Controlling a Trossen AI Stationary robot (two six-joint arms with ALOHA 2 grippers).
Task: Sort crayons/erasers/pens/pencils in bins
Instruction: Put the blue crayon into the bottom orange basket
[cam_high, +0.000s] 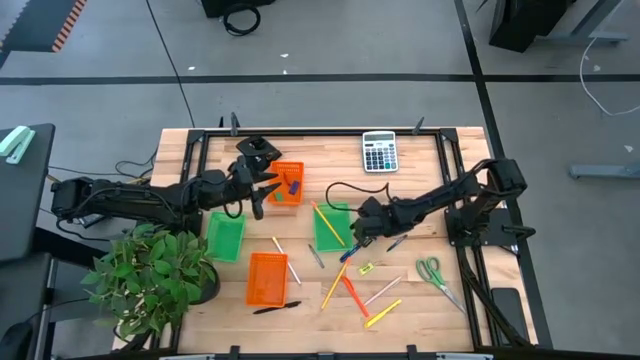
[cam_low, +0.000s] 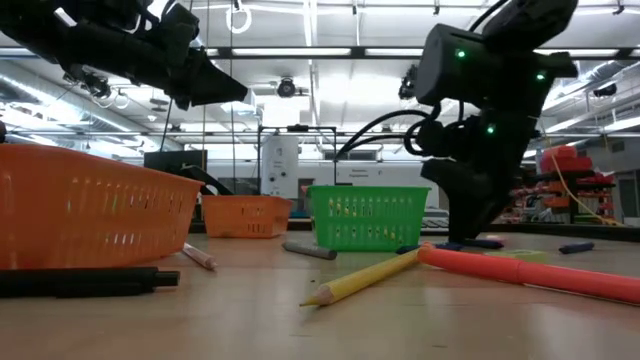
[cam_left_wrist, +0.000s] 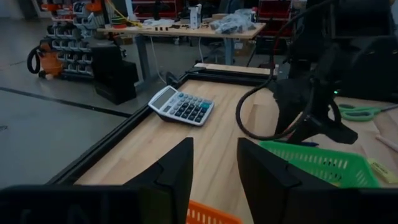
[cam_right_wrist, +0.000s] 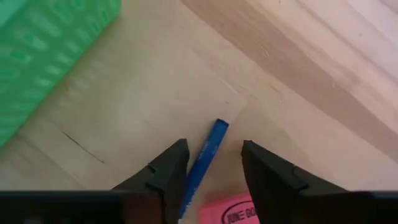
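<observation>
Right gripper (cam_right_wrist: 212, 165) hangs low over the table (cam_right_wrist: 298, 74), fingers spread either side of a blue pen (cam_right_wrist: 205, 155) lying flat on the wood, a pink eraser (cam_right_wrist: 233, 211) just beside it and a green bin (cam_right_wrist: 50, 56) near. Farther off, left gripper (cam_left_wrist: 214, 168) hovers over an orange bin (cam_high: 287, 183), fingers parted, nothing between them.

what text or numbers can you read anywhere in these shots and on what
"JUNE GO", cut off by the gripper's finger: on the pink eraser beside the blue pen, right wrist view.
Calculator keys: too small to read.
Boxes and shelves in the room behind: too blurred to read.
</observation>
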